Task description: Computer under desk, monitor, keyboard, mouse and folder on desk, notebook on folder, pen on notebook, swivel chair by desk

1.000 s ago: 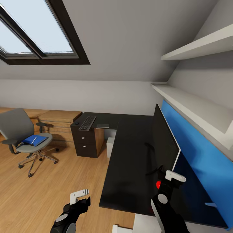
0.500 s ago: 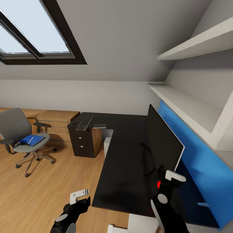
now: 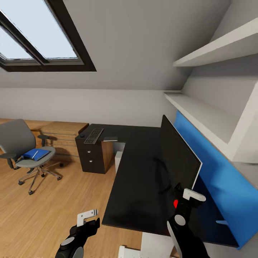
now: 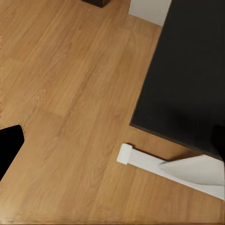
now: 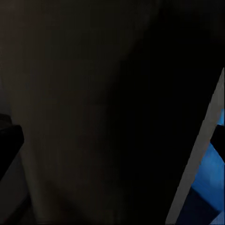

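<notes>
While the monitor (image 3: pixel 178 157) stands on the black tabletop (image 3: pixel 136 179) just ahead of my right gripper (image 3: pixel 189 200), I judge it placed — the folder (image 3: pixel 34 154) waits on the swivel chair (image 3: pixel 25 150), well apart. Next: drive there. Either gripper's jaws — I cannot tell their spread.

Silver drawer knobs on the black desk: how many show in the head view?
2, both on the black drawer unit under the desk's far end: upper knob, lower knob. Others may be hidden.

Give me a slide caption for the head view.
Attic bedroom: monitor on black desk, blue folder on swivel chair.
</notes>
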